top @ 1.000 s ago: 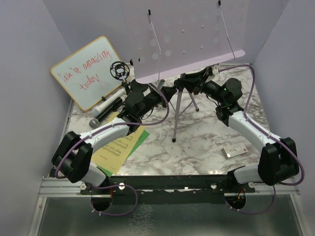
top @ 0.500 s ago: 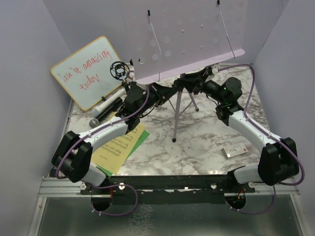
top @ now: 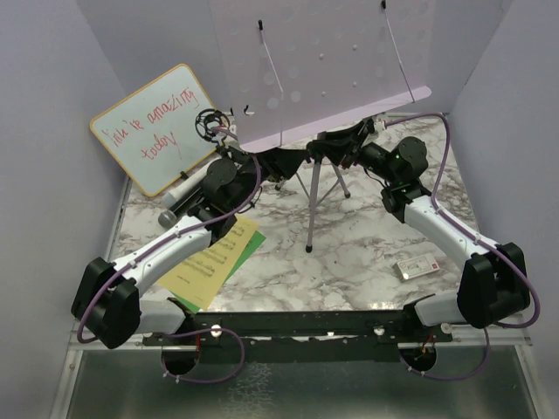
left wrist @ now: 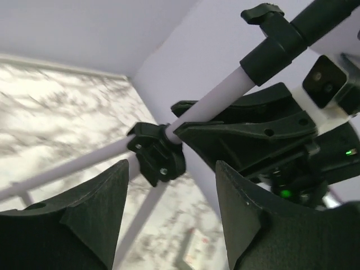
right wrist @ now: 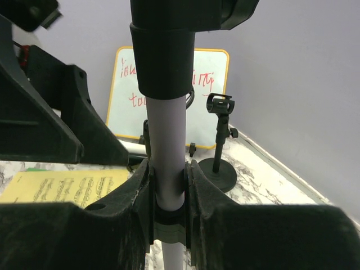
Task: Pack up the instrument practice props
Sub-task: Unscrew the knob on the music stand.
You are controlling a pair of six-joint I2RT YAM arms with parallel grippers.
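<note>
The lilac music rack (top: 332, 61) stands on a pale pole (right wrist: 167, 146) with tripod legs. My right gripper (right wrist: 167, 185) is shut on that pole just below its black collar. My left gripper (left wrist: 172, 169) is open, just left of the leg hub (left wrist: 157, 154), with nothing between its fingers. Two microphones (top: 179, 199) lie by the whiteboard. The ring-mount mic tripod (top: 210, 124) stands behind them. A round-base mic holder (right wrist: 219, 163) stands at the back. Yellow and green music sheets (top: 205, 262) lie under my left arm.
A wood-framed whiteboard (top: 148, 127) with red writing leans against the left wall. A small flat white device (top: 419, 265) lies at the right front of the marble table (top: 349, 253). Lilac walls close in on three sides.
My left gripper has opened and drawn back to the left, away from the stand's pole. The rack has shifted slightly left. My right gripper keeps its hold.
</note>
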